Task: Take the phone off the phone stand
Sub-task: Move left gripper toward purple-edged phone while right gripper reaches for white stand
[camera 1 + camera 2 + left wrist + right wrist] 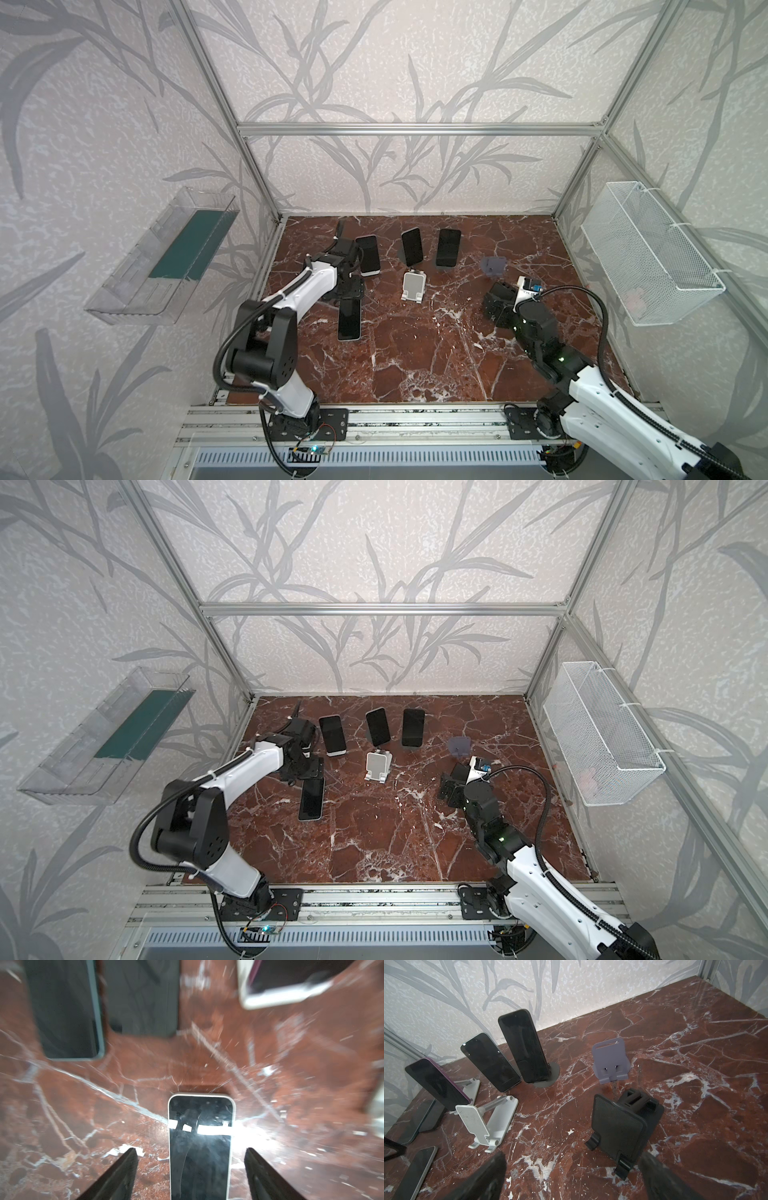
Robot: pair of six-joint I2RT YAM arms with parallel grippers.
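On the red-brown marble tabletop (415, 365), the white-edged black phone (348, 318) lies flat, screen up, off any stand. The left end effector (191, 1150) hangs over its far end, open, one finger on each side, not touching it. An empty white folding stand (413, 284) sits near. Behind is a row of dark phones on stands (412, 246). The right end effector (573, 1157) is open wide, just in front of an empty black stand (618, 1126). A grey-purple stand (610, 1061) is farther back.
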